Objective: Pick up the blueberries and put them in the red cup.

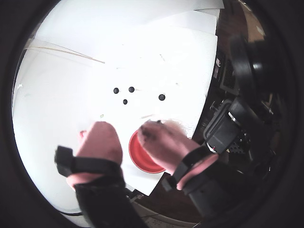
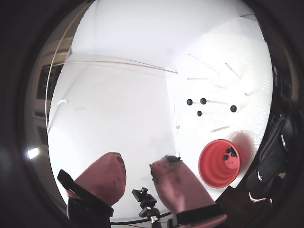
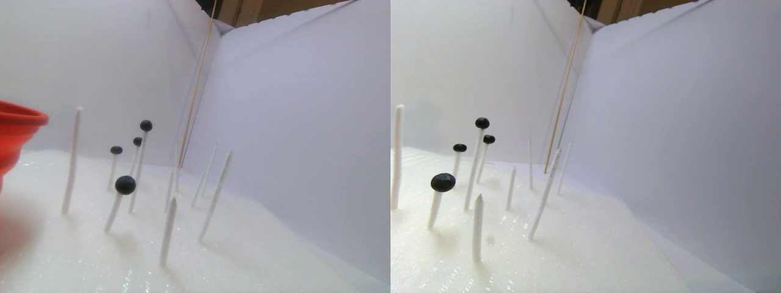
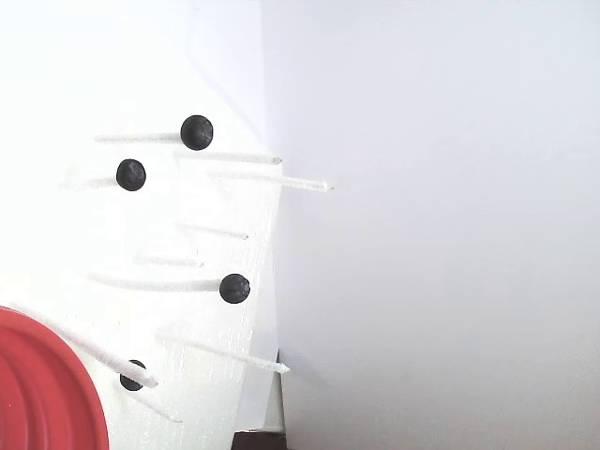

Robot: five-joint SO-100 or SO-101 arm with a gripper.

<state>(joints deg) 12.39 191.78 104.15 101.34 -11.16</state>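
Several blueberries (image 1: 131, 89) sit on thin white sticks above a white foam base, clearest in the stereo pair view (image 3: 125, 184) and the fixed view (image 4: 234, 288). The red cup (image 2: 213, 167) stands near the base's edge, with small dark balls (image 2: 229, 153) inside it. In a wrist view the cup (image 1: 142, 159) lies partly behind my right fingertip. My gripper (image 1: 126, 128) (image 2: 138, 162) is open with nothing between its pink fingertips. It hovers short of the berries and beside the cup. The stereo pair and fixed views do not show the gripper.
Bare white sticks (image 3: 168, 229) rise among the berries. White walls (image 3: 293, 122) and a thin wooden rod (image 3: 198, 79) close the far side. A small black camera mount (image 2: 145, 199) stands below the fingers. Dark equipment (image 1: 237, 118) lies past the base's right edge.
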